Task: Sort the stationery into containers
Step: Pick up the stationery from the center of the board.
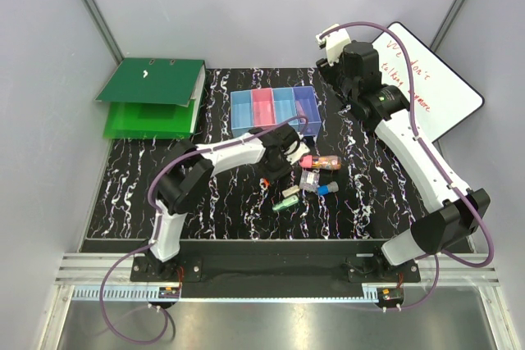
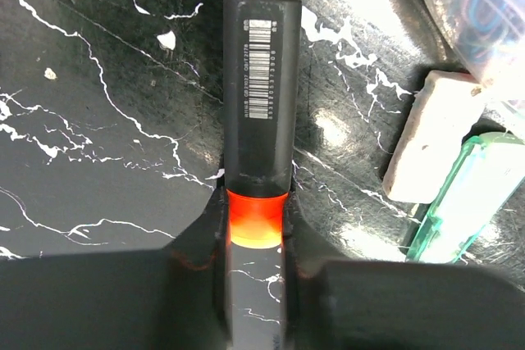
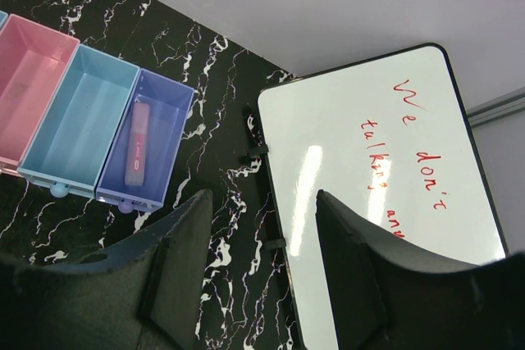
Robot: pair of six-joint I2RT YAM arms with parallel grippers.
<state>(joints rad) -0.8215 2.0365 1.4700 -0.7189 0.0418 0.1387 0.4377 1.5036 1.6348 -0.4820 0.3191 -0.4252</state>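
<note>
**Left arm.** The left gripper (image 2: pixel 254 268) is at table level. Its jaws press against both sides of the orange end of a black marker (image 2: pixel 256 96), which lies flat on the black marbled table (image 1: pixel 164 194). Just right of the marker in the wrist view lie a beige eraser (image 2: pixel 426 145) and a green-edged clear piece (image 2: pixel 463 198), which touch each other. A clear box (image 2: pixel 476 6) of coloured bits sits at the upper corner.

**Right arm.** The right gripper (image 3: pixel 262 276) is raised near the whiteboard (image 3: pixel 369 194). Its jaws are spread and nothing is between them.

**Obstructions.** In the top view the left forearm crosses the front of the containers (image 1: pixel 275 108), and its wrist is at the left side of the loose pile.

**Counts.**
- Bins: four, joined in a row: blue, pink, blue, purple.
- The purple bin (image 3: pixel 152 145) holds one pink stick (image 3: pixel 138 143).
- Loose pieces near the wrist: five. These are the eraser, the green piece, the clear box, a pink-capped orange tube (image 1: pixel 320 161) and a blue piece (image 1: pixel 328 189).
- Markers: one.
- Green binders (image 1: pixel 152 96): two, stacked at the far left.
- Whiteboards: one, with red writing.
</note>
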